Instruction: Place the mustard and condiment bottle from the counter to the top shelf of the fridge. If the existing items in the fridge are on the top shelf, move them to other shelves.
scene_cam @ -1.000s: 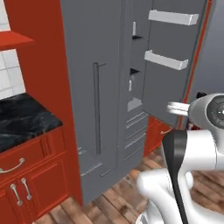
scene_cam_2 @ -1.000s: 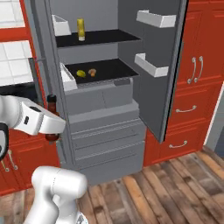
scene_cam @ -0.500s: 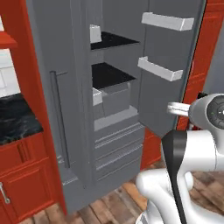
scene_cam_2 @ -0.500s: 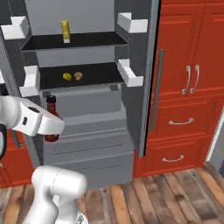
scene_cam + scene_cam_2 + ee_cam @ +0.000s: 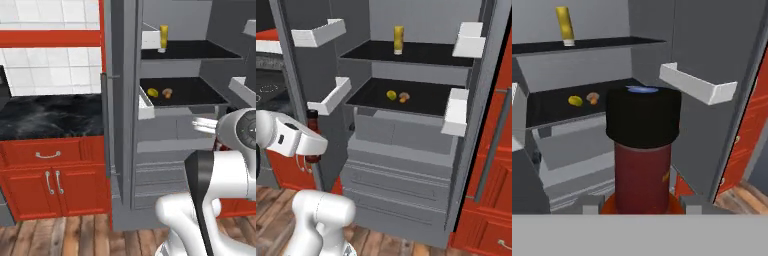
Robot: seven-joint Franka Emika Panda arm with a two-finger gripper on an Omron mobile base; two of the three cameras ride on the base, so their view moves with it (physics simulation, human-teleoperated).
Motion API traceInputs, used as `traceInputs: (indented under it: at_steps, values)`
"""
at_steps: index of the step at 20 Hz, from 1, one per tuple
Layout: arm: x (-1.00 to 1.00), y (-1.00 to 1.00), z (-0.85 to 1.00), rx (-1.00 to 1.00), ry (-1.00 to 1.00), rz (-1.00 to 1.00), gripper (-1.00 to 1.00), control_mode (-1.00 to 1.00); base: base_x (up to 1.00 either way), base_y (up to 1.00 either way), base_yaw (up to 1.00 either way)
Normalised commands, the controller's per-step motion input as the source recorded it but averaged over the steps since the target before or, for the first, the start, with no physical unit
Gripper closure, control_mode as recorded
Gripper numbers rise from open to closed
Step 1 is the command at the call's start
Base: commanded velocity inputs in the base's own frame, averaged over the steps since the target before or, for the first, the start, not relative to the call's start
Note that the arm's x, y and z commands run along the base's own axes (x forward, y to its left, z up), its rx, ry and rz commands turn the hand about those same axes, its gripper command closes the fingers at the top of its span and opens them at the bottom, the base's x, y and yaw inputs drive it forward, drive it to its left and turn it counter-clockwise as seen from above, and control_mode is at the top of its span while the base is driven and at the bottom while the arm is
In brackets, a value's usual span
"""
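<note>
Between the claw [image 5: 643, 202] tips stood the condiment bottle [image 5: 643, 152], gripped upright low on its body, cap clear, ready for shelving. Mustard [image 5: 399, 40] already occupied the fridge [image 5: 406, 145] top shelf [image 5: 426, 54], with open room beside it; fruit [image 5: 391, 94] and mushroom piece [image 5: 404, 97] lay below, near the middle shelf's front edge. Door bins [image 5: 330, 95] narrowed the approach.

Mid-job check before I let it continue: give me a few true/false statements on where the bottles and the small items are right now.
1. The mustard stands on the fridge's top shelf. True.
2. The condiment bottle sits on the counter. False: the gripper holds it in front of the open fridge.
3. The yellow-green fruit and the mushroom-shaped piece lie on the second shelf. True.
4. The fridge doors are closed. False: both stand open.
</note>
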Motion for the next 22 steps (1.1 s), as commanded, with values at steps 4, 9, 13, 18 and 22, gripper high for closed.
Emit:
traceInputs:
  at_steps: [4,9,13,18,22]
  values:
    - [0.0,0.0,0.0,0.0,0.0,0.0,1.0,1.0,1.0,-0.52,0.41]
    - [0.0,0.0,0.0,0.0,0.0,0.0,1.0,1.0,0.7,-0.65,0.03]
    - [0.0,0.0,0.0,0.0,0.0,0.0,1.0,1.0,0.58,-0.56,-0.13]
    - [0.0,0.0,0.0,0.0,0.0,0.0,1.0,1.0,0.64,-0.38,-0.09]
    - [0.0,0.0,0.0,0.0,0.0,0.0,1.0,1.0,0.43,-0.24,0.0]
